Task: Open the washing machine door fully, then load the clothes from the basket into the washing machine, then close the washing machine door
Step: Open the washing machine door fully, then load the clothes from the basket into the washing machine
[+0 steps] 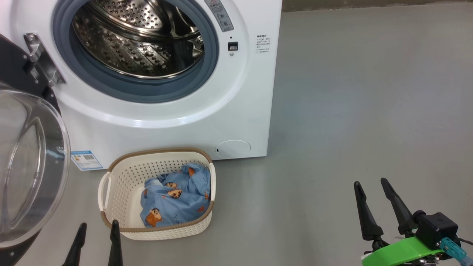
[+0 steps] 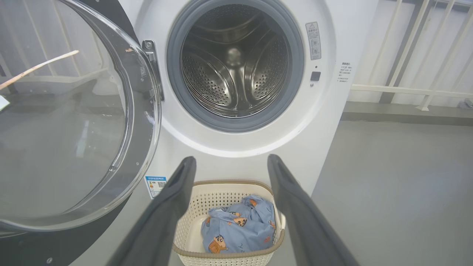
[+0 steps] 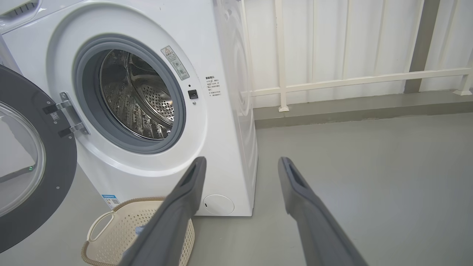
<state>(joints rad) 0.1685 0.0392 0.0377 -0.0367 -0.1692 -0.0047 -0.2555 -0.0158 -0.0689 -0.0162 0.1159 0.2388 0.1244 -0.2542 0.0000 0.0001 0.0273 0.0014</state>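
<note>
At the left side of the floor [image 1: 351, 111] the door [image 1: 33, 166] stands swung wide open on its hinge. Just right of it, the left claw [image 1: 99, 223] hovers spread and holds nothing, near the basket [image 1: 125, 192]. The basket sits just before the washer [image 1: 177, 122], with the clothes [image 1: 177, 199] heaped in its right half. Far right, over the floor, the right claw [image 1: 370, 181] is likewise spread, gripping nothing.

The washing machine [image 1: 166, 122] is cut off at the top in the head view; the washing machine door [image 1: 33, 166], left of it, runs past the left edge. The blue label [image 1: 87, 160] on it is unreadably small.
</note>
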